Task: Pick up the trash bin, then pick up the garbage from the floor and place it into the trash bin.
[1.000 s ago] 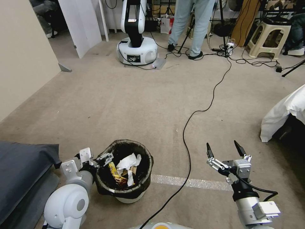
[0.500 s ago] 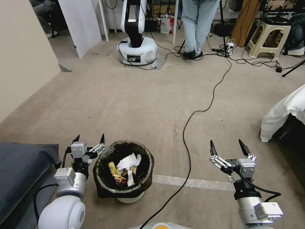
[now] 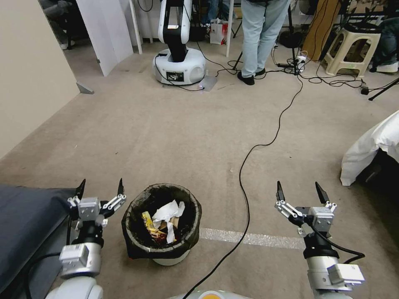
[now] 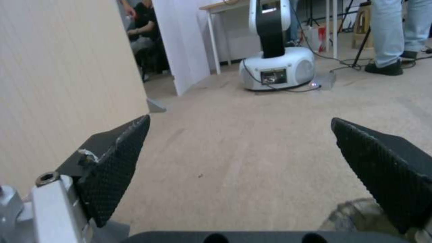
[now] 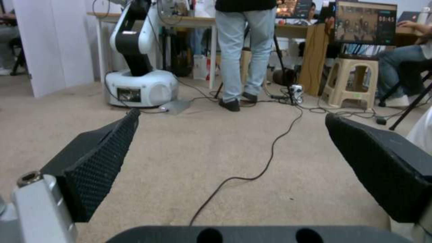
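Room: beige carpet floor (image 3: 174,137) running back to a parked white robot base (image 3: 179,66); black cable (image 3: 249,166) crossing it.
Trash bin (image 3: 141,245): one, sitting on the floor between the two arms, nearer the left, dark liner over rim.
Garbage (image 3: 166,222): lying inside bin; white tissue, yellow wrapper, brown scrap countable, rest unclear.
Left tool (image 3: 99,187): hovering just beside bin, jaws spread wide, holding nothing.
Right tool (image 3: 299,191): hovering well apart from bin, jaws spread, empty.
Progress: judging collection essentially finished; no litter showing on visible carpet.
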Controlling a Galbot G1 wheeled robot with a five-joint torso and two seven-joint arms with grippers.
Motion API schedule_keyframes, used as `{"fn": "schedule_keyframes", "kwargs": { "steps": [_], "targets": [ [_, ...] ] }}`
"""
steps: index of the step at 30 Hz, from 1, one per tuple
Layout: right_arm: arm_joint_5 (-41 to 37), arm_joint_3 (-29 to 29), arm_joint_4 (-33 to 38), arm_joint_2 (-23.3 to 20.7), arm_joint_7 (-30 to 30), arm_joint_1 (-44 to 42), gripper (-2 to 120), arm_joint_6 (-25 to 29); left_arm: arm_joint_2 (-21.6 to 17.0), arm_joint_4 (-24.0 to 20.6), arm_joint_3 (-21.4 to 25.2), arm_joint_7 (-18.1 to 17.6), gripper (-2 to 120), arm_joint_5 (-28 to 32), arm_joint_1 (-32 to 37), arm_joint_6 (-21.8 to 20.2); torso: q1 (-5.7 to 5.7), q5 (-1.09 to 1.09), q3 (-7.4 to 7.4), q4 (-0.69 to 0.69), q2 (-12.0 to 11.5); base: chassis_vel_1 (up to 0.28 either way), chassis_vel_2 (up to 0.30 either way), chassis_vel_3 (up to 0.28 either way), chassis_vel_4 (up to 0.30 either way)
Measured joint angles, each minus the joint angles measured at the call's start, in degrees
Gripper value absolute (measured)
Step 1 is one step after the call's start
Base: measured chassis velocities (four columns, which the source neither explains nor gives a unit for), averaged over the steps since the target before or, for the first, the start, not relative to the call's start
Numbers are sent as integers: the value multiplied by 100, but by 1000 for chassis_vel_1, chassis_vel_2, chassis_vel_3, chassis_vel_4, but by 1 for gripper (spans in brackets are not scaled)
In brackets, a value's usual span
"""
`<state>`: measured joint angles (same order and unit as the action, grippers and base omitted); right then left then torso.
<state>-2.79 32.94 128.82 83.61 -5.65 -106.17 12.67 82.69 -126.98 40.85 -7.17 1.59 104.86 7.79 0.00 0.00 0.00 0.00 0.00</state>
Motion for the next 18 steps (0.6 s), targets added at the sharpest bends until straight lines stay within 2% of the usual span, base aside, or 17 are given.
{"fn": "schedule_keyframes", "kwargs": {
  "steps": [8,18],
  "targets": [
    [45,16,-22,36,19,-86,100,90,51,-20,-74,-89,100,-67,283,239,-1,0,0,0,0,0,0,0,0],
    [109,41,-26,34,-10,-99,100,107,59,-71,-66,-36,100,-68,312,163,0,0,0,0,0,0,0,0,0]
  ]
}}
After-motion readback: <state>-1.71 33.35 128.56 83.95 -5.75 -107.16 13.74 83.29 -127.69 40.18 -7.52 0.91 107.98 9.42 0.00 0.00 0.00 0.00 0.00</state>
